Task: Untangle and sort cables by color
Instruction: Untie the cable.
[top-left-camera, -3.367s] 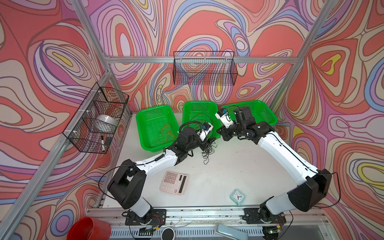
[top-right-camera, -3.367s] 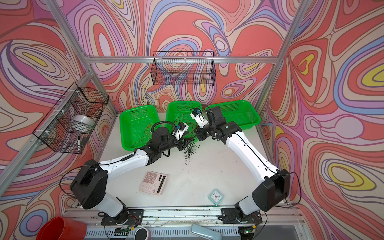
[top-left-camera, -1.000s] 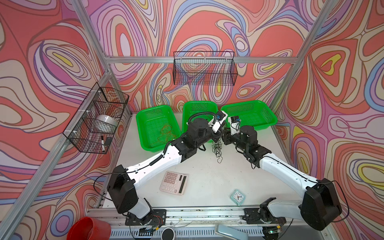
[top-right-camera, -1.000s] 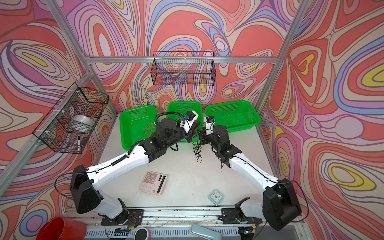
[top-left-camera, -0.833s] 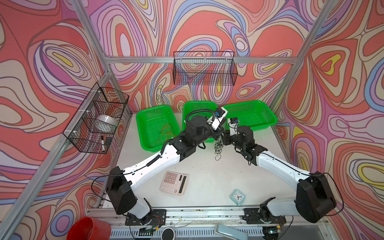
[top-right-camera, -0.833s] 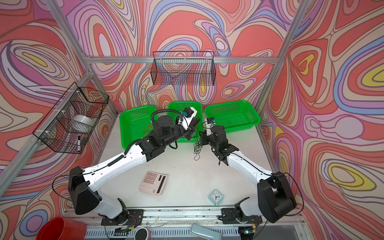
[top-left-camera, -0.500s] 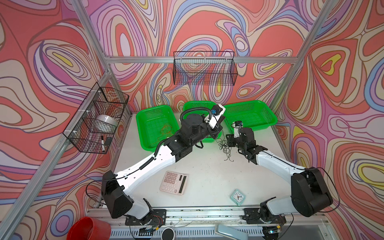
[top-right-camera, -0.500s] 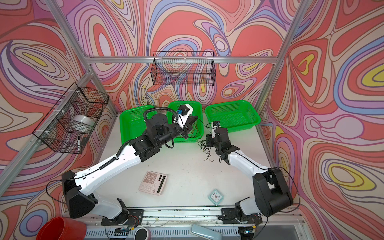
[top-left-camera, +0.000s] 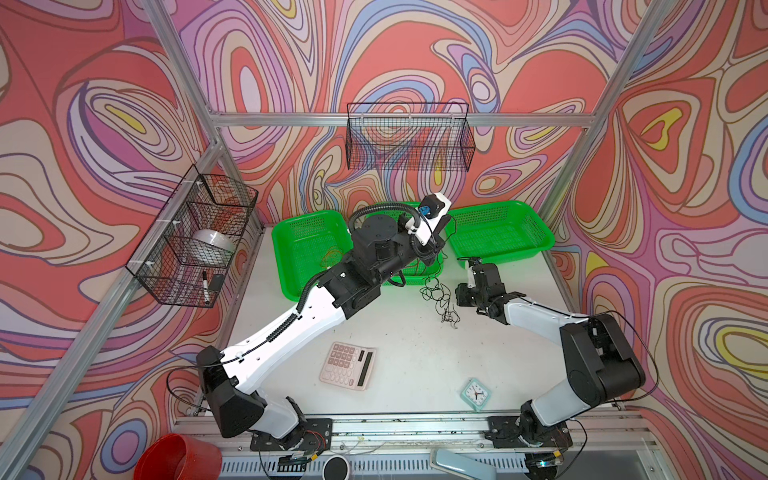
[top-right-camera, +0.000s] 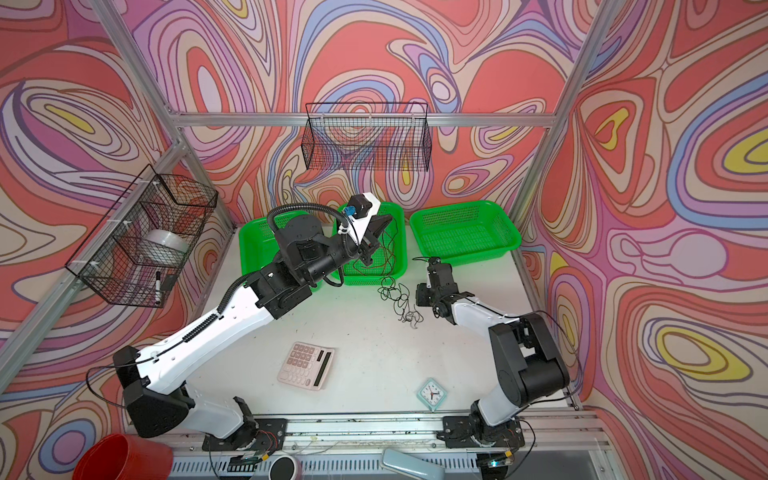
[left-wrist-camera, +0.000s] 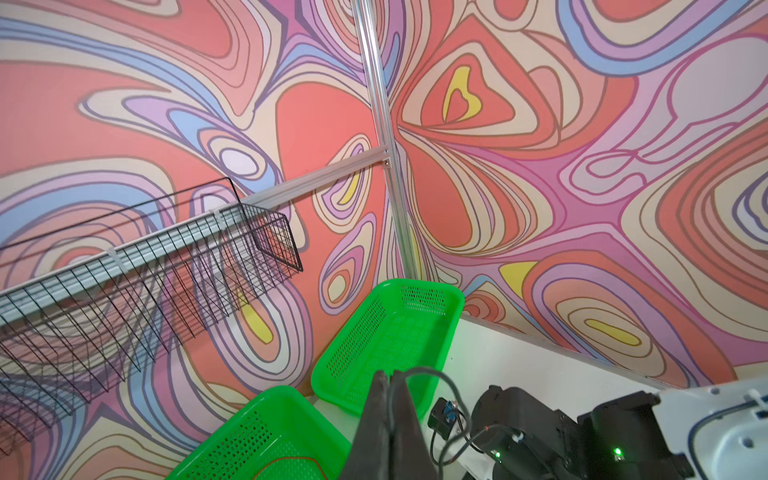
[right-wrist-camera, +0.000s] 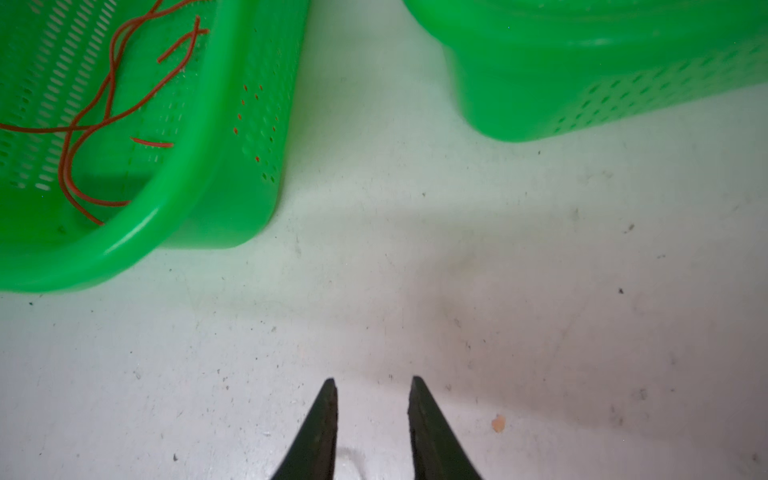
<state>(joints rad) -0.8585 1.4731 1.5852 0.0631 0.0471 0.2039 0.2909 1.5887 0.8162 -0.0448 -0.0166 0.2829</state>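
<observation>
The green baskets (right-wrist-camera: 232, 199) are glossy perforated plastic, the white tabletop (right-wrist-camera: 415, 291) matt, scuffed and speckled, the wall basket (top-left-camera: 415, 158) thin black wire mesh, the frame bars (top-left-camera: 282, 119) brushed pale metal.

Left claw (left-wrist-camera: 388, 376) has lifted a cable (left-wrist-camera: 428, 368) over the middle basket (top-right-camera: 374, 281); right claw (right-wrist-camera: 372, 386) has dropped beside the black cables (top-right-camera: 395, 297).

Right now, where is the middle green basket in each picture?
In a top view: middle basket centre back, mostly behind the left arm.
In a top view: basket same spot, less hidden.
Left wrist: basket, the nearer of two.
Right wrist: basket, the one with red wires.
Landmark: right basket, beside it in all four.
</observation>
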